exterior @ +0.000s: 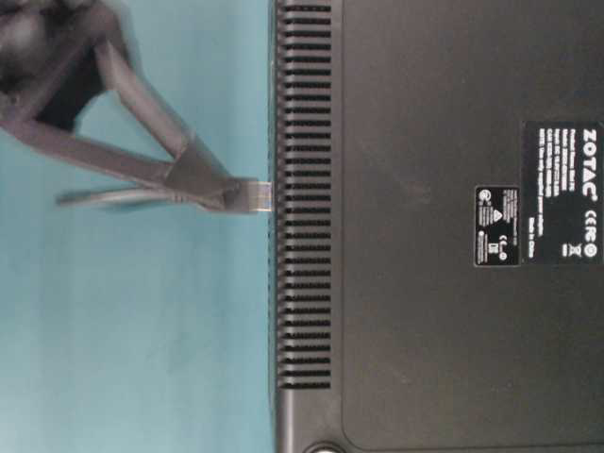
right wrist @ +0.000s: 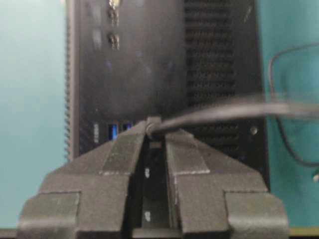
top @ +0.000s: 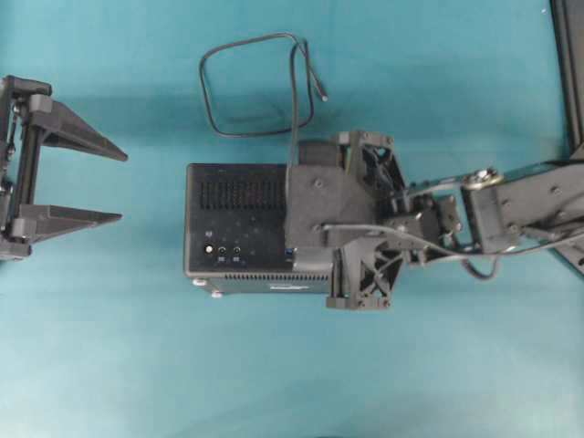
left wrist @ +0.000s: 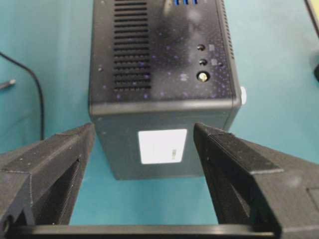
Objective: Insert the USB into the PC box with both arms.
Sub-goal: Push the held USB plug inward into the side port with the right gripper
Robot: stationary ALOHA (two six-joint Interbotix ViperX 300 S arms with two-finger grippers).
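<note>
Now right gripper (right wrist: 153, 130) clamped on USB (top: 294, 100) plug at PC box (top: 233, 214) (left gripper (top: 120, 187) agape, empty).

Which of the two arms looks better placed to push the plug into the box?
The right. Its gripper already pinches the thin black cable's plug right at the black vented computer case. The left gripper waits open, apart from the case's end.

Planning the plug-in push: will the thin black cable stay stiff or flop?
Probably floppy: the thin black cable lies in a loose loop on the teal table. Its short grey plug, pinched in the right gripper, looks rigid.
</note>
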